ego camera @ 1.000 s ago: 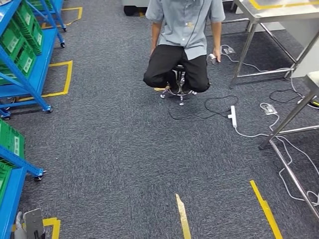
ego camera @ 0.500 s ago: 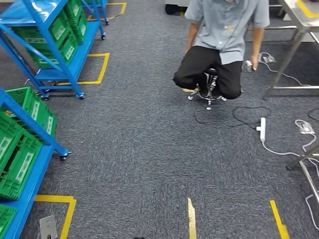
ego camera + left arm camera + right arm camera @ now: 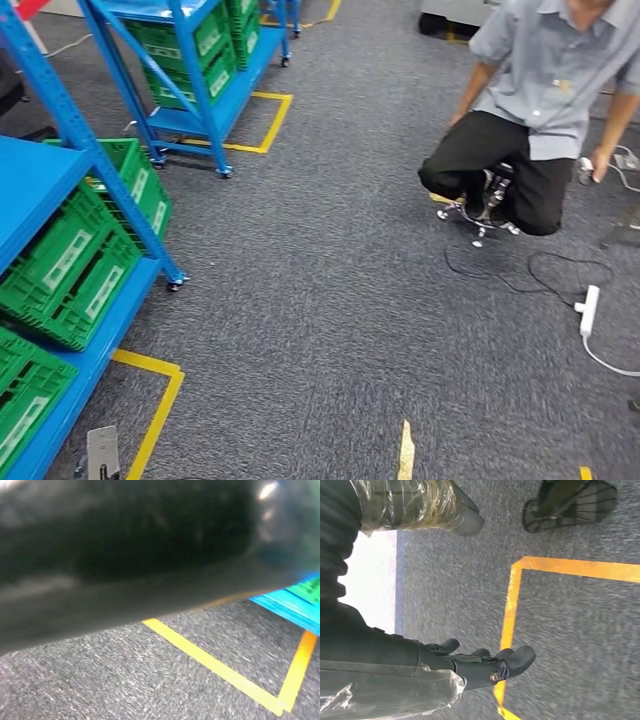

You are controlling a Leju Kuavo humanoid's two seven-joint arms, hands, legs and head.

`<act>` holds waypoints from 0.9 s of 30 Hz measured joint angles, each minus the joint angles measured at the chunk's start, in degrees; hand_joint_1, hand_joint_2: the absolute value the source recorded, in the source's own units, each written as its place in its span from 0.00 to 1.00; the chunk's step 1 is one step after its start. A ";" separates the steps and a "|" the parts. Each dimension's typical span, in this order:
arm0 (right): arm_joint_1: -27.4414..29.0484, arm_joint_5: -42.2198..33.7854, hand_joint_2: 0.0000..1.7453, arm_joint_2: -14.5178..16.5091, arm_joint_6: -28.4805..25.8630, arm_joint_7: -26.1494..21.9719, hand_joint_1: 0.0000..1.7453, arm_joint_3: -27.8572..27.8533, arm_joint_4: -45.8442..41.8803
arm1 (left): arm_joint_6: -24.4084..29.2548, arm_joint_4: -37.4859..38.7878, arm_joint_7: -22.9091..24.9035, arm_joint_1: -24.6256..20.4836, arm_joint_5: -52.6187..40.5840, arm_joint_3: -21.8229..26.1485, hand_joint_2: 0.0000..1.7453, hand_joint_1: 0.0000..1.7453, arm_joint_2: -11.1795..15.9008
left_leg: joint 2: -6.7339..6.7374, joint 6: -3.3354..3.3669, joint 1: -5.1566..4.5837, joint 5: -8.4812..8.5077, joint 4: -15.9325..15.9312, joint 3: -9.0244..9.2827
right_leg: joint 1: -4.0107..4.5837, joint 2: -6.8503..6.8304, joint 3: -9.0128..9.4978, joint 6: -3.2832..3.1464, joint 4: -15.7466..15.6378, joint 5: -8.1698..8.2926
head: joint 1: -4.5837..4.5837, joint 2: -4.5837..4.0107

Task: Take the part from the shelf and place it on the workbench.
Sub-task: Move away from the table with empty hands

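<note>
Green crates (image 3: 72, 265) sit on the blue shelf (image 3: 30, 185).

The near blue shelf (image 3: 45, 190) runs off the left edge, its green bins (image 3: 72, 265) cut short; bin labels too small to read.

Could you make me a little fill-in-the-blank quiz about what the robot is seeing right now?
1. The crates on the nearest shelf are coloured ____.
2. The person in the grey shirt sits low on a small wheeled ____.
3. The floor tape beside the nearest shelf is coloured ____.
4. The right robot hand hangs over the carpet holding ____.

Missing words: green; stool; yellow; nothing
</note>
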 joint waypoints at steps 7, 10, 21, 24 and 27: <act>-0.11 0.10 1.00 0.05 -0.23 0.26 0.00 -0.36 0.01 | 0.29 0.31 0.28 0.41 -1.11 -0.02 0.00 0.00 0.10 | -1.68 -2.16 0.21 -1.09 1.53 -0.95 | -0.22 1.78 4.19 -1.47 -9.21 3.82 | -0.08 0.01; 0.18 0.11 1.00 0.11 -0.21 0.26 0.00 -0.51 0.00 | 0.36 0.41 0.40 0.08 -1.28 -0.07 0.00 0.00 0.06 | 2.75 -3.02 0.26 -5.69 9.89 -4.96 | -0.11 -0.77 4.65 -2.32 -9.63 3.65 | -0.37 0.00; -0.06 0.24 1.00 0.33 -0.26 0.27 0.00 -0.64 0.00 | 0.83 0.70 0.99 0.20 -2.63 -0.15 0.00 0.00 0.08 | 7.01 -1.65 -0.21 -0.32 0.66 -0.72 | 0.57 -8.19 6.58 -0.58 -9.58 1.46 | -0.25 0.01; -0.28 0.26 1.00 0.39 -0.28 0.36 0.00 -0.67 0.01 | 0.85 0.76 1.04 0.22 -2.90 -0.14 0.00 0.00 -0.02 | 5.15 -0.65 0.21 -0.05 0.20 -0.42 | 0.21 -3.97 4.27 0.09 -4.41 -1.70 | 0.14 0.00; -0.04 0.27 1.00 0.39 -0.28 0.64 0.00 -0.68 0.00 | 0.84 0.78 1.07 -0.09 -3.15 -0.15 0.00 0.00 -0.02 | 2.89 -0.24 0.18 -0.11 0.25 -0.40 | 0.17 -1.37 -1.40 0.19 6.02 -5.38 | 0.44 0.00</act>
